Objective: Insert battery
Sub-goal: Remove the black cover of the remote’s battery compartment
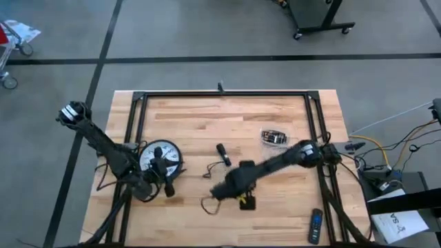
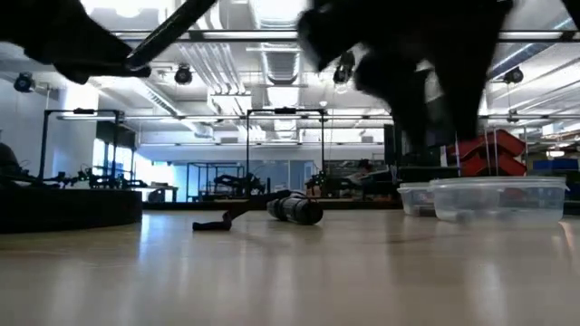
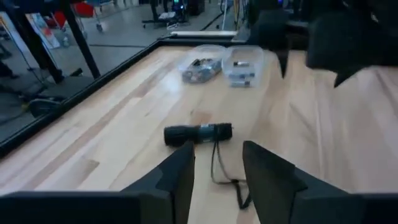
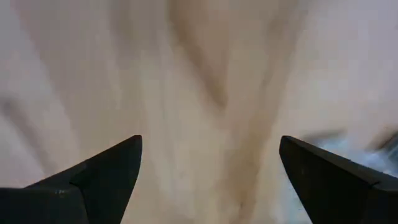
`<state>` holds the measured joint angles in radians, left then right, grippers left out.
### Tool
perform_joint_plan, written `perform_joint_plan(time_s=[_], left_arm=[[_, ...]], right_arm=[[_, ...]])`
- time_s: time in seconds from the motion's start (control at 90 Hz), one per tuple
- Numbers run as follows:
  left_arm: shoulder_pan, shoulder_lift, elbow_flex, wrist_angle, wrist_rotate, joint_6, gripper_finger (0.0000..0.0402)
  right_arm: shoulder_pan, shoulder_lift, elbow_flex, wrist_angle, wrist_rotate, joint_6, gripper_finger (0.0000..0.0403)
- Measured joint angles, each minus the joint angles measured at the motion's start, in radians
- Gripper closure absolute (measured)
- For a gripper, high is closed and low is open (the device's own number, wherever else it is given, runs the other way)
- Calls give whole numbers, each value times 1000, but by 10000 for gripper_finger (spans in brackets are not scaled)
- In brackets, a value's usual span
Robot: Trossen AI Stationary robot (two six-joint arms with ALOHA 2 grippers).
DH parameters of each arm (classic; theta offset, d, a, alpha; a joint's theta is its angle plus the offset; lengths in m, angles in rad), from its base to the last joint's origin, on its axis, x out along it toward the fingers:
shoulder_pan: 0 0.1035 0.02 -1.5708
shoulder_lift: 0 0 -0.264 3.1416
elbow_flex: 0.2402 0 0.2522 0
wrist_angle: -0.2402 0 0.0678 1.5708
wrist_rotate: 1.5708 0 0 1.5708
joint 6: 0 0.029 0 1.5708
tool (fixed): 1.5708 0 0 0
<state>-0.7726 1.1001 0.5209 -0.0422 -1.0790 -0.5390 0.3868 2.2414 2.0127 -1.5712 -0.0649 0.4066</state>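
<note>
The step in hand looks like the reach for the flashlight (image 1: 222, 153), which lies on its side near the middle of the counter (image 1: 193, 124) with its cord trailing. To do it well, the left pincer (image 3: 216, 167), partly open and empty, should come down square across the barrel, clear of the cord. The flashlight lies just ahead of its fingers. The right pincer (image 4: 210, 163), wide and also empty, hangs over bare wood nearby. The batteries seem to sit in the clear tubs (image 3: 221, 64), side by side.
</note>
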Motion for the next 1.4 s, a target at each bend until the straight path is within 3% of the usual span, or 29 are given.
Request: perform_joint_plan(time_s=[0.333, 0.633, 0.733, 0.856, 1.067, 1.233, 1.4], left_arm=[[94, 127, 93, 1, 192, -20, 282], [192, 269, 206, 8, 340, 32, 255], [217, 317, 257, 7, 382, 92, 237], [247, 373, 318, 2, 419, 160, 213], [308, 436, 396, -7, 493, 292, 188], [357, 447, 408, -6, 516, 346, 185], [395, 444, 408, -27, 516, 351, 196]], right_arm=[[192, -223, -322, 6, -168, 402, 44], [320, -389, -521, 108, -318, 1095, 44], [347, -401, -566, 130, -378, 1225, 44], [379, -402, -614, 178, -459, 1251, 44], [438, -397, -710, 454, -532, 1171, 44], [475, -359, -735, 454, -644, 1028, 44], [514, -334, -758, 458, -662, 957, 44]])
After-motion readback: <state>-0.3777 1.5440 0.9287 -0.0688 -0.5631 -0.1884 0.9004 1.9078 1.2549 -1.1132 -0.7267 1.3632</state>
